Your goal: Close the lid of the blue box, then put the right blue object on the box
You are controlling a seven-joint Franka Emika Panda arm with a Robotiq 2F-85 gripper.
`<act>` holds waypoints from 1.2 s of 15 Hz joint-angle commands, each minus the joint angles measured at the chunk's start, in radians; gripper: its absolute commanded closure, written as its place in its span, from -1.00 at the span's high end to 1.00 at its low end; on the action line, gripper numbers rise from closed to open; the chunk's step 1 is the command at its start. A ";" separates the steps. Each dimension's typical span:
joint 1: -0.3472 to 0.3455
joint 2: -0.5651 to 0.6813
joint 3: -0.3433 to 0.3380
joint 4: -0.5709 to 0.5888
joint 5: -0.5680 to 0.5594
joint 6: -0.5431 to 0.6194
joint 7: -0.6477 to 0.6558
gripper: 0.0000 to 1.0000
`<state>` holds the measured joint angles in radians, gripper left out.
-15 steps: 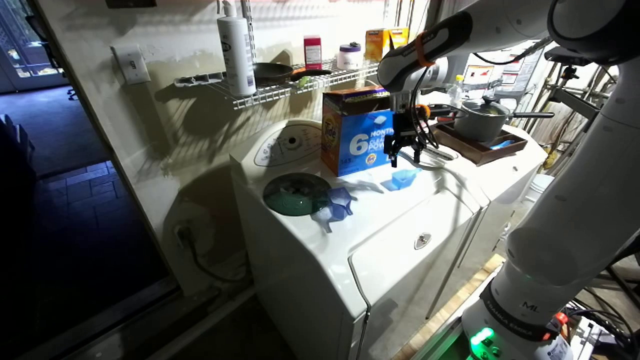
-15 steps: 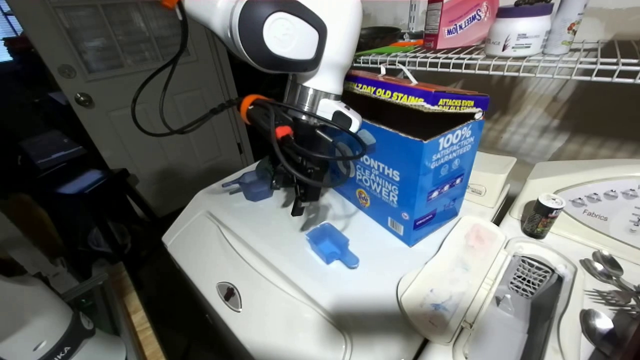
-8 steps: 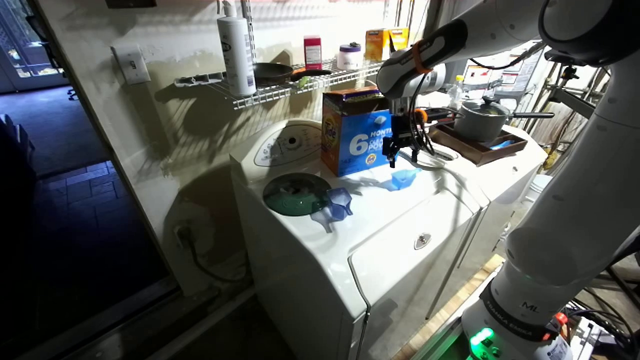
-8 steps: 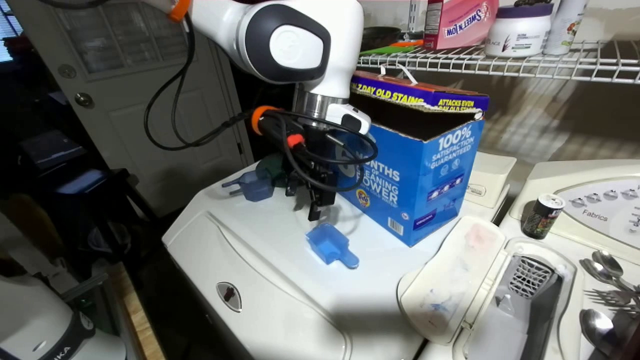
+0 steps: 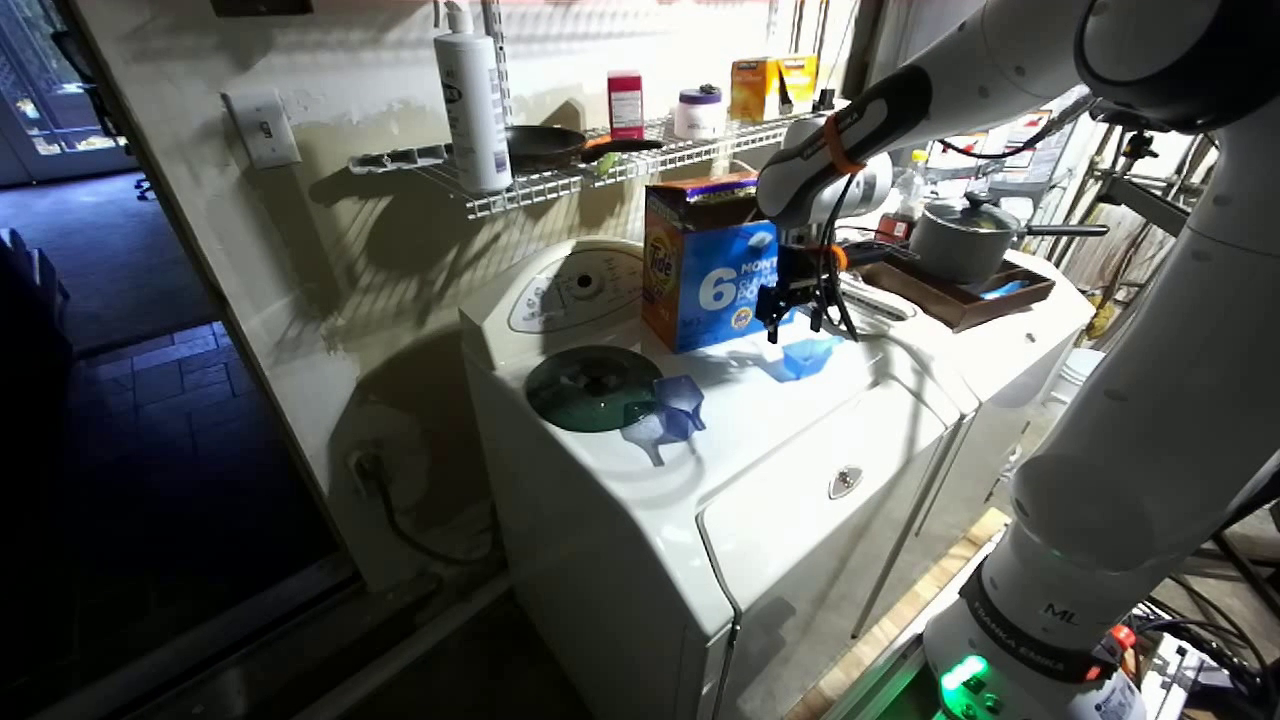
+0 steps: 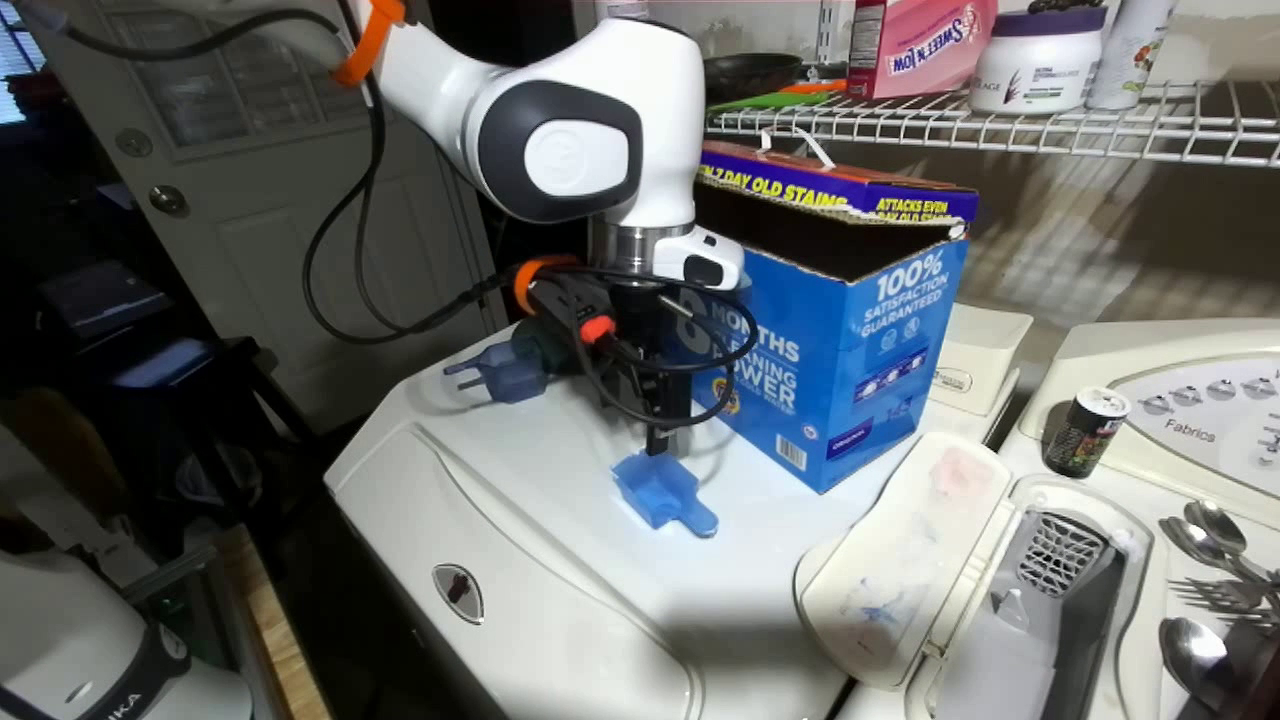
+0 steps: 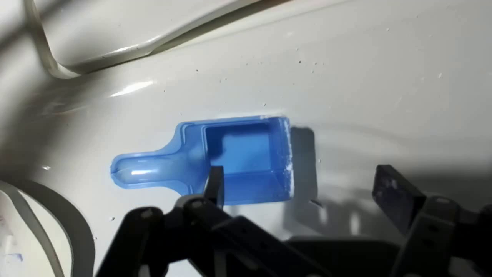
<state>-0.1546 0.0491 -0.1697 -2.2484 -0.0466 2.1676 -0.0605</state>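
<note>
The blue box (image 5: 715, 290) stands upright on the white machine in both exterior views. Its lid (image 6: 830, 190), orange and purple outside, is raised along the back, leaving the dark inside exposed. In front of the box lies the right blue object (image 6: 655, 490), a pale-blue scoop whose cup faces up in the wrist view. My gripper (image 7: 301, 181) hangs low above the machine top, jaws wide apart with nothing between them. One finger (image 7: 216, 184) overlaps the scoop's cup in the wrist view; whether it touches cannot be told. The opposite finger is over bare white surface.
A deeper-blue scoop (image 5: 682, 405) sits beside a green disc (image 5: 590, 395) on the machine. An opened cream tray (image 6: 910, 560), a small can (image 6: 1085, 430) and cutlery (image 6: 1215, 560) are on the neighbouring machine. A wire shelf (image 6: 930, 125) runs above the box.
My gripper has come down and shifted towards the pale-blue scoop, its jaws staying wide. The box, its lid and both scoops have not moved.
</note>
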 commanded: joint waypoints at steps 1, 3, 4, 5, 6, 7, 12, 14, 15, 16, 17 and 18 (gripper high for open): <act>-0.005 -0.007 0.002 -0.057 0.017 0.123 0.018 1.00; -0.009 -0.005 0.000 -0.079 0.042 0.178 0.009 1.00; -0.009 -0.006 0.000 -0.089 0.047 0.205 0.012 1.00; -0.009 -0.006 0.001 -0.099 0.058 0.226 0.010 1.00; -0.011 -0.005 0.001 -0.107 0.070 0.249 0.009 1.00; -0.012 -0.004 0.001 -0.114 0.085 0.269 0.006 1.00; -0.020 0.008 0.002 -0.128 0.199 0.331 -0.013 1.00; -0.022 0.015 0.002 -0.127 0.237 0.337 -0.013 1.00; -0.024 0.019 0.001 -0.122 0.254 0.331 -0.010 1.00; -0.025 0.024 0.001 -0.119 0.268 0.327 -0.008 1.00; -0.027 0.028 0.001 -0.117 0.278 0.322 -0.003 1.00; -0.029 0.032 0.000 -0.114 0.290 0.314 0.002 1.00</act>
<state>-0.1746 0.0653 -0.1707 -2.3675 0.1909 2.4783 -0.0565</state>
